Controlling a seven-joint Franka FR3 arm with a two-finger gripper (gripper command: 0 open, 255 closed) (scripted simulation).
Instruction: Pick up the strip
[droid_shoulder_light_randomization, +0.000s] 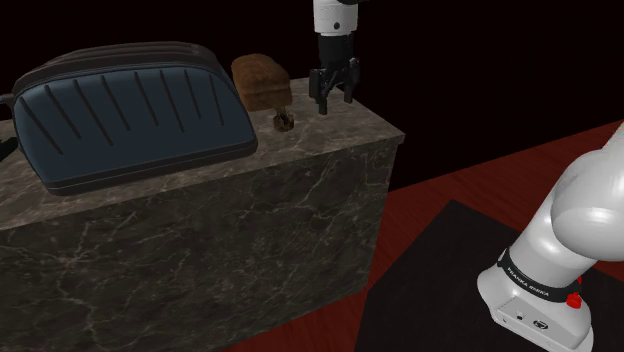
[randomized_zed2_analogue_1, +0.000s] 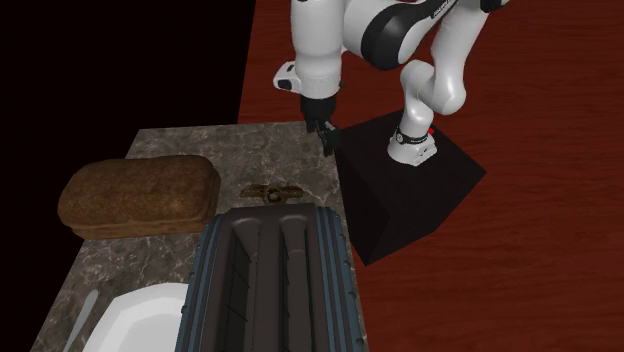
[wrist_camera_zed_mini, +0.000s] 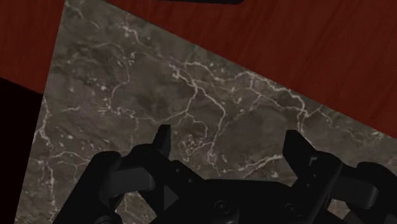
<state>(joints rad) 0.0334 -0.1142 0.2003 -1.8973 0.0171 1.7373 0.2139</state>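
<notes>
- Reading from the shoulder view's left, a dark blue toaster (droid_shoulder_light_randomization: 130, 115) comes first. It stands upright along one side of the marbled counter (droid_shoulder_light_randomization: 200, 240), which probably explains why the smaller items crowd the remaining end.
- Next is a brown loaf (droid_shoulder_light_randomization: 262, 80), sitting behind the toaster's end toward the counter's far edge.
- The strip (droid_shoulder_light_randomization: 283, 120) is small and dark brown. It lies flat on the marble just beside the toaster's end and near the loaf; I cannot tell whether it touches either one. Its shape is too small to read further. The marble on the side facing the arm is bare, so an approach from there looks least obstructed.
- The gripper (droid_shoulder_light_randomization: 333, 95) hangs pointing down over the counter's corner next to the stand (randomized_zed2_analogue_1: 400, 200). It is near the strip but to its right, not above it.
- In the wrist view the fingers (wrist_camera_zed_mini: 162, 137) are spread wide with only bare marble between them, so the hand is empty. I judge this to be readiness for a top-down grasp.
- The step in hand is the approach; no grasp has been made yet. The next move calls for a shift toward the strip and then a descent. A low, flat item will likely need the fingertips close to the marble.
- The risk is clipping the loaf or the toaster's end on the way down.
</notes>
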